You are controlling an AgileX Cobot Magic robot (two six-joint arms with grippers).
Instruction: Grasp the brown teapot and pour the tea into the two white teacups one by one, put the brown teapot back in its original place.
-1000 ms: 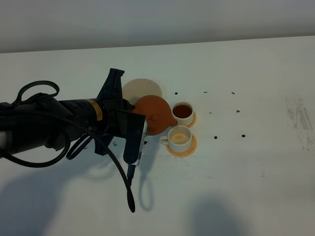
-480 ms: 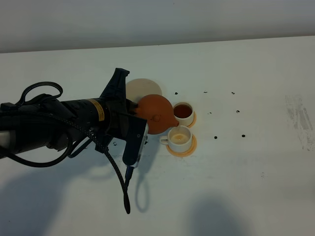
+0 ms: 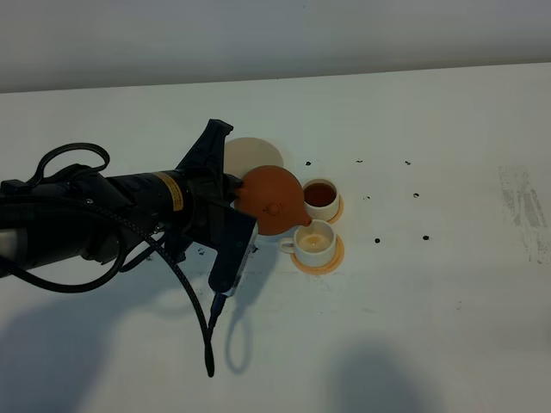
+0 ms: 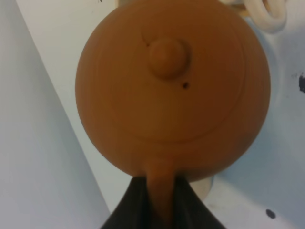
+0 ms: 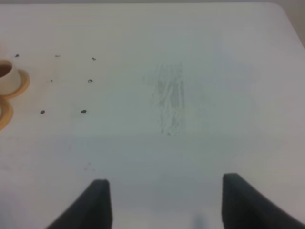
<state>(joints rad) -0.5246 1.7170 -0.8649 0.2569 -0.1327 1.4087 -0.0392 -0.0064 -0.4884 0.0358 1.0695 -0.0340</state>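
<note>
My left gripper (image 3: 236, 193) is shut on the handle of the brown teapot (image 3: 272, 200) and holds it tilted, its spout over the nearer white teacup (image 3: 314, 243), which holds a little pale tea. The farther white teacup (image 3: 319, 197) is full of dark tea. Each cup stands on a small orange coaster (image 3: 331, 261). The beige disc coaster (image 3: 251, 155) lies bare behind the teapot. In the left wrist view the teapot (image 4: 171, 90) fills the frame, and the dark fingers (image 4: 183, 202) clamp its handle. My right gripper (image 5: 162, 200) is open over bare table.
Several small dark specks (image 3: 379, 239) dot the white table to the right of the cups. A faint scuffed patch (image 3: 525, 206) lies at the far right. My left arm's black cable (image 3: 207, 327) hangs down over the near table.
My left gripper has shifted the teapot a little to the right and tipped it further toward the nearer cup. The cable has swung left. The cups have not moved.
</note>
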